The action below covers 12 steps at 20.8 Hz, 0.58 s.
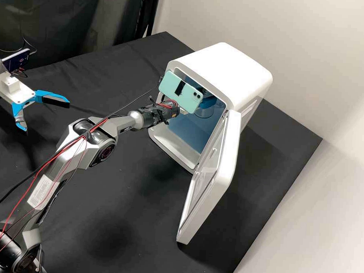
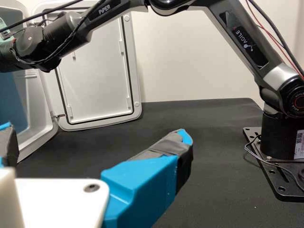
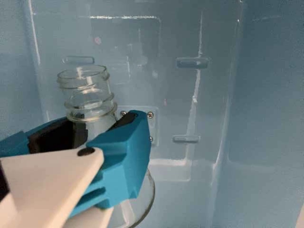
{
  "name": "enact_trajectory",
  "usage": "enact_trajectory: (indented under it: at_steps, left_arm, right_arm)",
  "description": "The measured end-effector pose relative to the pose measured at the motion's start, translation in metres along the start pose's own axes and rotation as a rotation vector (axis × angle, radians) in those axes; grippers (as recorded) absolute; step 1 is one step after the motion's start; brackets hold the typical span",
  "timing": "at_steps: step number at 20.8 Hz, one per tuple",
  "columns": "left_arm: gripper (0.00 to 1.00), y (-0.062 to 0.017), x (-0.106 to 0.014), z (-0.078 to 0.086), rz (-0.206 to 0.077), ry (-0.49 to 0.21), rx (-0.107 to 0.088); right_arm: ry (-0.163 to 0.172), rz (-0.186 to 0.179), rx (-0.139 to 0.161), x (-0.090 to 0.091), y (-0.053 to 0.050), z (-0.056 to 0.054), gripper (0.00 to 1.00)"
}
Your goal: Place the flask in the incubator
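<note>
A clear glass flask [image 3: 85, 90] stands upright inside the incubator's pale blue chamber, and my right gripper [image 3: 90, 130] is shut on its neck. Whether its base rests on the floor cannot be told. The white incubator [image 1: 229, 70] stands at the bench's back right, its door [image 1: 212, 174] swung wide open toward the front. The right arm [image 1: 150, 117] goes in through the opening. A mint-green phone [image 1: 180, 92] on its wrist hides the gripper there. My left gripper [image 1: 44, 115] hangs open and empty at the far left, well away from the incubator [image 2: 28, 123].
Black cloth covers the bench [image 1: 119, 198], whose edge runs diagonally along the right beside a white wall. The open door [image 2: 99, 80] juts out over the cloth. The right arm's base [image 2: 280, 142] sits on a plate. A device with a lit screen [image 1: 16, 59] is at the far left.
</note>
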<state>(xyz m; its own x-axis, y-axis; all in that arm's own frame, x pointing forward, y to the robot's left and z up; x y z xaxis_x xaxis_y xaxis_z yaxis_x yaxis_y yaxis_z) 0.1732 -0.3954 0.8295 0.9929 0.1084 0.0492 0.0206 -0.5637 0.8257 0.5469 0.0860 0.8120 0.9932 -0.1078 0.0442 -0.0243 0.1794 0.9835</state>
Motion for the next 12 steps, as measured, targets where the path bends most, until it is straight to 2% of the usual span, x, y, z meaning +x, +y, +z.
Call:
enact_trajectory:
  at_steps: [3, 6, 8, 9, 11, 12]
  left_arm:
    - [1.00, 0.0000, 0.000, 0.000, 0.000, 0.000, 0.000]
    - [1.00, 0.0000, 0.000, 0.000, 0.000, 0.000, 0.000]
    - [1.00, 0.0000, 0.000, 0.000, 0.000, 0.000, 0.000]
    - [1.00, 0.0000, 0.000, 0.001, 0.000, -0.001, -0.002]
    - [1.00, -0.0002, 0.001, 0.002, 0.001, -0.005, -0.007]
    - [1.00, 0.0001, 0.000, 0.002, 0.003, -0.004, -0.007]
  right_arm:
    - [0.001, -0.001, 0.001, 0.000, 0.000, 0.000, 0.00]
    - [-0.013, -0.026, 0.004, -0.002, -0.009, 0.006, 0.00]
    - [-0.026, -0.068, 0.014, -0.007, -0.018, 0.014, 0.00]
    - [-0.024, -0.096, 0.009, -0.011, -0.021, 0.016, 0.00]
    - [-0.033, -0.148, 0.039, -0.020, -0.024, 0.024, 0.00]
    - [-0.026, -0.163, 0.032, -0.025, -0.025, 0.025, 0.00]
